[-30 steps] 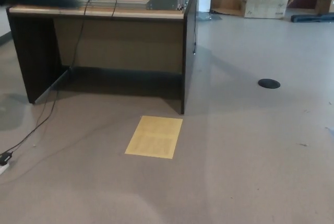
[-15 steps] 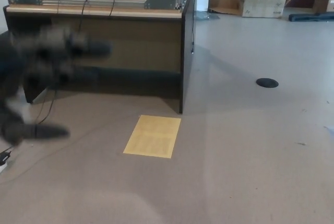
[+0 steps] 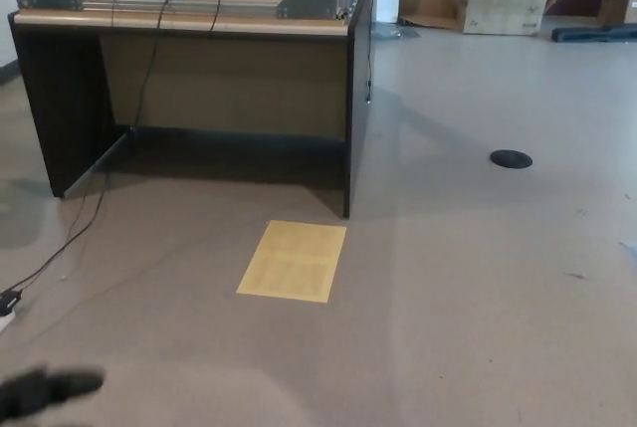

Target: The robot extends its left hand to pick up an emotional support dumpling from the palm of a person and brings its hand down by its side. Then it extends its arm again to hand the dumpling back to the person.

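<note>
- Left hand (image 3: 45,392) has dropped since half a second ago, from beside the desk (image 3: 199,24) to well below it.
- Too blurred: I cannot tell its grip; dumpling unseen.
- I finish lowering smoothly, then re-extend.

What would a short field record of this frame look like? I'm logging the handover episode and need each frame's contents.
left hand: blurred black shape at the bottom left edge; fingers and any load unreadable
right hand: not in view
person, dumpling: not visible
desk: dark-sided wooden desk at upper left, with cables trailing down to the floor
floor items: flat yellow rectangular sheet in front of the desk; round black floor disc to the right
background: open cardboard box
</note>
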Robot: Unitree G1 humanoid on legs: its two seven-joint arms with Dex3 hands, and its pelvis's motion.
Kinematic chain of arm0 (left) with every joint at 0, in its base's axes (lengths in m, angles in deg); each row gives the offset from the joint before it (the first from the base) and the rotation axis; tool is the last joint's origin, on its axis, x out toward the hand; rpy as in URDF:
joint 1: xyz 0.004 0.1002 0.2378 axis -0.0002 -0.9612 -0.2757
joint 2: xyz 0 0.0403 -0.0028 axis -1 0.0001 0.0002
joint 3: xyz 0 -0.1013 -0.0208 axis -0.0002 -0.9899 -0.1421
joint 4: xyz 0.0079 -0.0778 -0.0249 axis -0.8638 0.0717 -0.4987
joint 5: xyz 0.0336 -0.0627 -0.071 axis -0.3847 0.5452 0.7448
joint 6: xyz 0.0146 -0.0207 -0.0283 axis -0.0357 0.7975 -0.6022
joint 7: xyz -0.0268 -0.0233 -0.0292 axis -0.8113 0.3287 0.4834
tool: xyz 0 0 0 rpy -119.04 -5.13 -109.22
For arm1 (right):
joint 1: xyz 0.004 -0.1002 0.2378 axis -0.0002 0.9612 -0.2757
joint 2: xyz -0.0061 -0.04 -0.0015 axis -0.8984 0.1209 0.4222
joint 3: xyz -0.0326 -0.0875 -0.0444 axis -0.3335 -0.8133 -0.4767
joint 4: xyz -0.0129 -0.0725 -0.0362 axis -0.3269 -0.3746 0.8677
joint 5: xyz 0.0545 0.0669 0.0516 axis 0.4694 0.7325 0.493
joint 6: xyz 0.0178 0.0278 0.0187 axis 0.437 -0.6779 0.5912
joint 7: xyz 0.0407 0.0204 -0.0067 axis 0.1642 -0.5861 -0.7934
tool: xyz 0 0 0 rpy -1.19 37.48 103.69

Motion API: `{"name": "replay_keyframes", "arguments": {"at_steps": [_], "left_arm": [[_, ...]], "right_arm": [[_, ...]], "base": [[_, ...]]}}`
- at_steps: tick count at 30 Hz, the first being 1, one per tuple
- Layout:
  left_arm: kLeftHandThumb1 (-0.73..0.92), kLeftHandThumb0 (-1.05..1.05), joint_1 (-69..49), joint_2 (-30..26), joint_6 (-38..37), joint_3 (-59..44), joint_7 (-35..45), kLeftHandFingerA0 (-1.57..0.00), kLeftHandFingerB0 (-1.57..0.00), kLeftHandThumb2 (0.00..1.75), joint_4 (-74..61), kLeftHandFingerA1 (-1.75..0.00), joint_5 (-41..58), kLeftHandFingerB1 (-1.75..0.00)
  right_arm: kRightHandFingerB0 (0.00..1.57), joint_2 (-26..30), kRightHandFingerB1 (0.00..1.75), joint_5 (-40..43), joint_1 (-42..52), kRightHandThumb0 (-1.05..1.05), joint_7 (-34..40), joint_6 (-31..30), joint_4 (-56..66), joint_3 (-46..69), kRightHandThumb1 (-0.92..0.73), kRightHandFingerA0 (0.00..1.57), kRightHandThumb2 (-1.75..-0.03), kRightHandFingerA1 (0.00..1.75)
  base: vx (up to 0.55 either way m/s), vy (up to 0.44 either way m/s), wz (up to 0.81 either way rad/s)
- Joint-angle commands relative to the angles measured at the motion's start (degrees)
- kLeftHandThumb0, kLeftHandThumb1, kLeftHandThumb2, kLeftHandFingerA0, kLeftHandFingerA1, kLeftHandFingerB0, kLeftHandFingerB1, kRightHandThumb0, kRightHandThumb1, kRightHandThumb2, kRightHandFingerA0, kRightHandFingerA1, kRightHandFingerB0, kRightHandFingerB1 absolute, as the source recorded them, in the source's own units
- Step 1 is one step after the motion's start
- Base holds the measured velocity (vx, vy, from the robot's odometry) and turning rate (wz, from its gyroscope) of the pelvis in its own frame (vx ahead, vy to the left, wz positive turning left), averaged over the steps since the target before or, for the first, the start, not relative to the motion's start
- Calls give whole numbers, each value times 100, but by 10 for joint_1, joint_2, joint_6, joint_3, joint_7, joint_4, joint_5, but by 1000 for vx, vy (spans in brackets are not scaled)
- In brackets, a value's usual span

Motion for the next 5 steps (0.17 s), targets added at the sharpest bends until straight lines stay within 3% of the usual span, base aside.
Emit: {"name": "replay_keyframes", "arguments": {"at_steps": [1,5], "left_arm": [[49,-43,-98,37,-260,-40,-240,-22,-21,55,165,-36,-62,-29],[49,-42,-92,34,-258,-37,-243,-25,-21,55,170,-37,-58,-29]], "right_arm": [[55,-4,52,21,33,-43,32,23,-5,23,-48,76,-77,61],[55,-4,52,21,30,-43,32,23,-5,24,-48,77,-77,61]], "base": [[0,0,0],[0,0,0]]}}
